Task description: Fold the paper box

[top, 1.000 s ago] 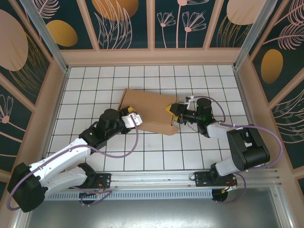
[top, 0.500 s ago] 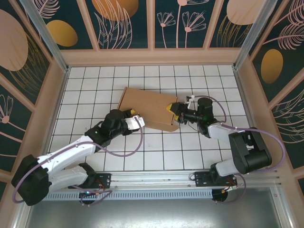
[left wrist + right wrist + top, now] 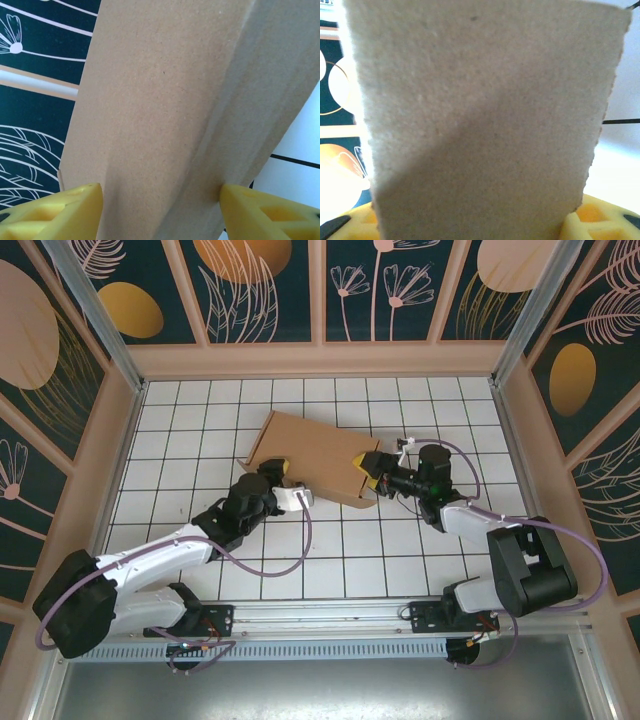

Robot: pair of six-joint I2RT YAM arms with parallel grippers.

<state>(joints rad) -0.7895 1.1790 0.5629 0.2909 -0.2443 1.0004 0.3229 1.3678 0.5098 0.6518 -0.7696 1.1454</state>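
R end effector (image 3: 367, 469) grips side of plain brown, shallow paper box (image 3: 315, 453).

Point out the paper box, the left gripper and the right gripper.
paper box (image 3: 315, 462): top view, middle of its brown face.
left gripper (image 3: 286, 483): top view, midway between its fingertips.
right gripper (image 3: 368, 472): top view, midway between its fingertips.

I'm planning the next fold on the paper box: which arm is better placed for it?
Probably the right. The right gripper has the right-end flap of the paper box filling its jaws, ready to bend. The left gripper merely straddles the near-left edge, its grip unclear.
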